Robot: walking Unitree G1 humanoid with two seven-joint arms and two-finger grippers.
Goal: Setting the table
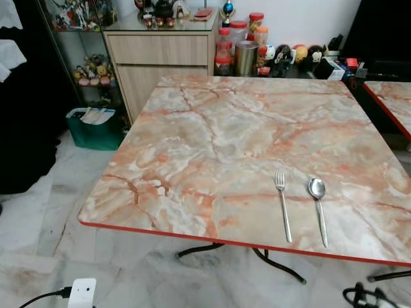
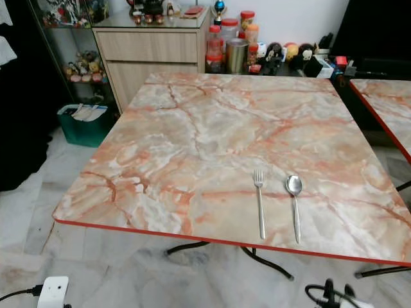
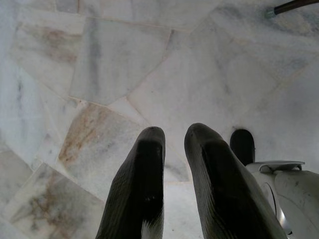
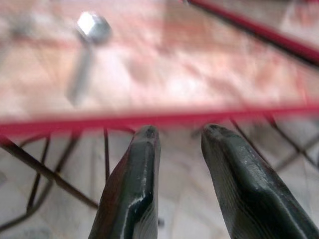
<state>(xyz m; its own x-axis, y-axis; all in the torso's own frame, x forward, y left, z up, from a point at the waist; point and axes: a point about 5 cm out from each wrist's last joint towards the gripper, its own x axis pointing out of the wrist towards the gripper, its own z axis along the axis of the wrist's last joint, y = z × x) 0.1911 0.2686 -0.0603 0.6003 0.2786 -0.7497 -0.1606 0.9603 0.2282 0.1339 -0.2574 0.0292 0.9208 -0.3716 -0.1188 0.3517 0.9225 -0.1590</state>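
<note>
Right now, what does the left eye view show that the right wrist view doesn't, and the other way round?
Left eye view alone: the whole marble-pattern table, the wooden cabinet, the jars behind the table, and the green bin on the floor.

Right wrist view alone: the right tool, fingers slightly apart, empty, at about the table's edge level, with the table legs beyond.

Both: the fork and the spoon, blurred in the wrist view, and the table's red edge.
</note>
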